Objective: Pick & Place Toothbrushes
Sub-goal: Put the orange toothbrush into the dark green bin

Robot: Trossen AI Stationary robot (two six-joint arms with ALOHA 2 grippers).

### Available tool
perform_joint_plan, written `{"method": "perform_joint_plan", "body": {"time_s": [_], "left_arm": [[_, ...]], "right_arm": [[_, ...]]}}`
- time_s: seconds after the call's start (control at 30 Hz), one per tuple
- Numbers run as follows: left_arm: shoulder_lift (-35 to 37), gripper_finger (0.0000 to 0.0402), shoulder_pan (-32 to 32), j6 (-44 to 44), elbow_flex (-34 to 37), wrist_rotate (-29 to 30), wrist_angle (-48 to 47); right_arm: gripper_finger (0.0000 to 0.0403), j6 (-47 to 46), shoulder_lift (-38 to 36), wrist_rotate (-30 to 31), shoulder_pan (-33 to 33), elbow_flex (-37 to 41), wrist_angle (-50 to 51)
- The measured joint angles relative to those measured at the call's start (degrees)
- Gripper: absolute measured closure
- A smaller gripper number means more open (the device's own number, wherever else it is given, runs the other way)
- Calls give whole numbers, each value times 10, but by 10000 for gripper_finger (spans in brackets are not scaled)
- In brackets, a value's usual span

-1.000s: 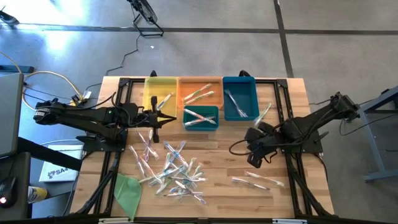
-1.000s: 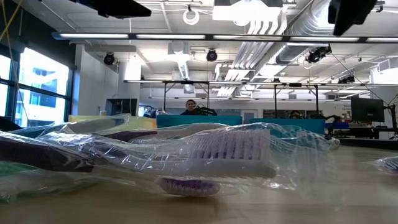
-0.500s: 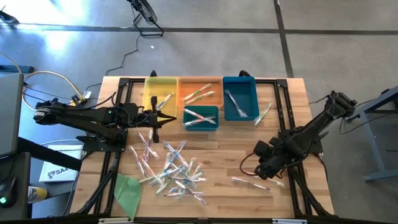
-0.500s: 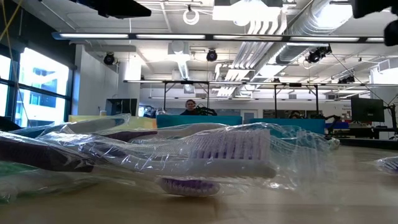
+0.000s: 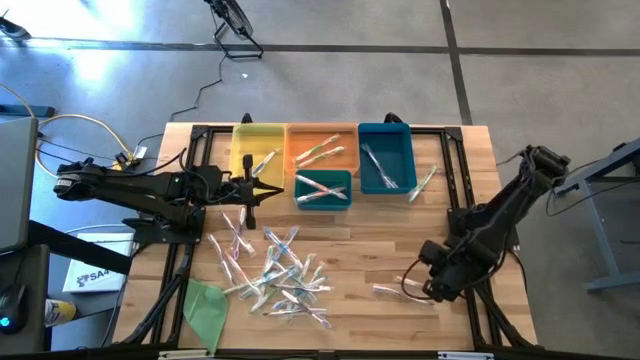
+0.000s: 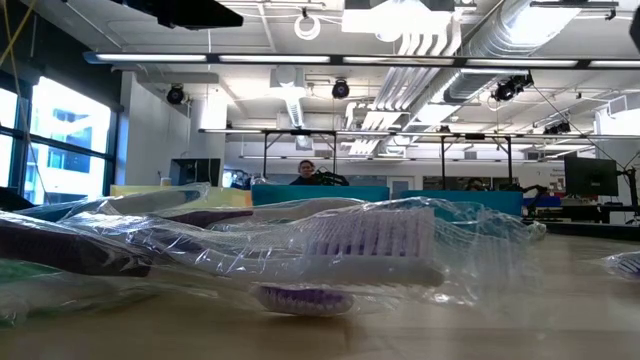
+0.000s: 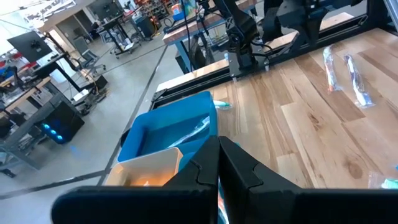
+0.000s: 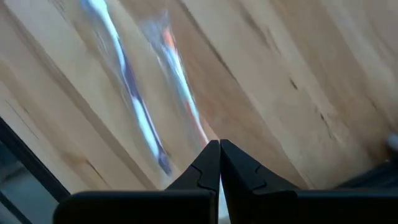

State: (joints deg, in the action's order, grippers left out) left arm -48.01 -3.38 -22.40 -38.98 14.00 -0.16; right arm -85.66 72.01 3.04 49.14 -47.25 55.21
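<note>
Light wooden slatted table [image 5: 350, 235], seen from above.

Far row: yellow plastic bin [image 5: 258, 150], orange plastic bin [image 5: 322, 148], deep blue plastic bin [image 5: 386, 157], each holding wrapped toothbrushes; a smaller teal plastic bin [image 5: 322, 189] just near of the orange one, also holding some.

Clear-wrapped toothbrushes, whitish with coloured accents: main heap [image 5: 275, 270] at table centre, left of middle; one loose toothbrush [image 5: 424, 184] just right of the blue bin; a pair of wrapped toothbrushes [image 5: 405, 292] on the near right.

Flat green cloth-like sheet [image 5: 206, 308] at the near left corner.

Left gripper [image 5: 262, 189]: fingers pressed together, nothing held, stationed at the left beside the yellow bin.

Right gripper [image 5: 428, 289]: low over the near-right pair, fingers pressed together with tips over the wrappers; its wrist view shows the blue-accented and orange-accented sticks [image 8: 149, 93] directly ahead. Contact with them cannot be told.

Low view: wrapped brush head with white bristles [image 6: 370, 240] fills the foreground; a person sits in the far room.
</note>
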Motion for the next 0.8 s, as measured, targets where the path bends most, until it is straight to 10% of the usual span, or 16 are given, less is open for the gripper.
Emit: {"method": "perform_joint_plan", "body": {"time_s": [0.8], "left_arm": [[0, 402, 0, 2, 0, 0, 0]], "right_arm": [[233, 63, 132, -33, 87, 4, -95]]}}
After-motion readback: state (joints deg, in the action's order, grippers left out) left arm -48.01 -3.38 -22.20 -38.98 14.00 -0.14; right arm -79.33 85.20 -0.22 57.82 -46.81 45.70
